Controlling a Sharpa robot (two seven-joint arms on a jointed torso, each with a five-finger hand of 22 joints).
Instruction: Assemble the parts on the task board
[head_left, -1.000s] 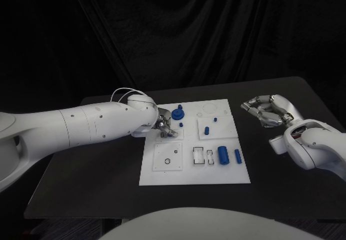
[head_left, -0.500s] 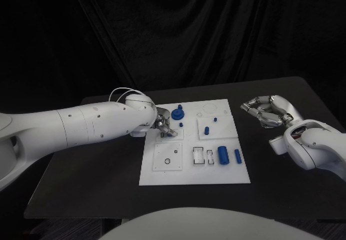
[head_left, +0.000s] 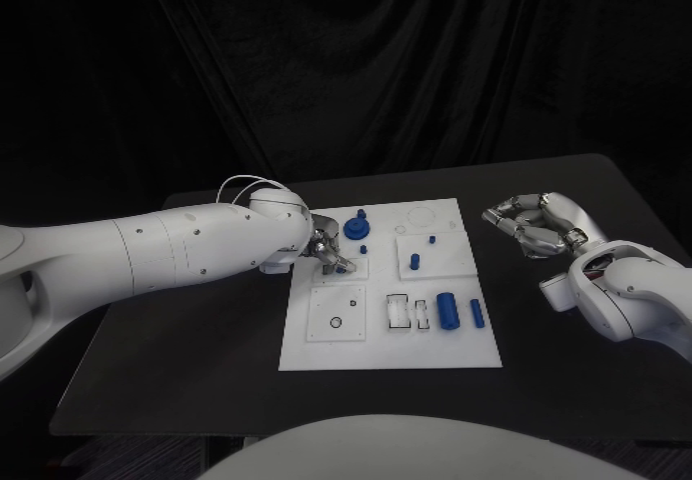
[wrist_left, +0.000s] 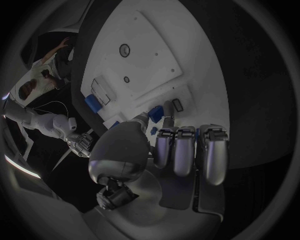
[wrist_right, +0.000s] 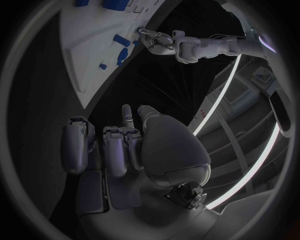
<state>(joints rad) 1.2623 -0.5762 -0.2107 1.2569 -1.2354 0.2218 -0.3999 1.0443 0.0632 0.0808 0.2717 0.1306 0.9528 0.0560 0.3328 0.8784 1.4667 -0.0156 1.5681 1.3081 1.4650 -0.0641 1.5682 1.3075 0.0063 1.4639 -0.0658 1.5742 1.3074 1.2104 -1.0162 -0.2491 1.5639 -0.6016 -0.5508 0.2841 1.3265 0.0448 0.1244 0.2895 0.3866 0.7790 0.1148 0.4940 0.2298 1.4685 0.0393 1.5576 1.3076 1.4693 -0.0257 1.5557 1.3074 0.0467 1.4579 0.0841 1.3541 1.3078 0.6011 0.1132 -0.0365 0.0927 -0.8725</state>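
Over the task board (head_left: 389, 345) edge, left hand (head_left: 326, 250) curled, apparently empty; right hand (head_left: 531, 225) likewise.

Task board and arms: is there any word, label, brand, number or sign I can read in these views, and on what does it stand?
None can be read.
The task board bears only outlines and holes, no lettering.
The left hand and right hand show no legible marking.
A red patch in the right wrist view is too small and blurred to read.

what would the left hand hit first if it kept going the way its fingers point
Probably the task board itself: the left hand points down at its left part, beside a blue part. Depth is unclear, so its fingers may already touch it.
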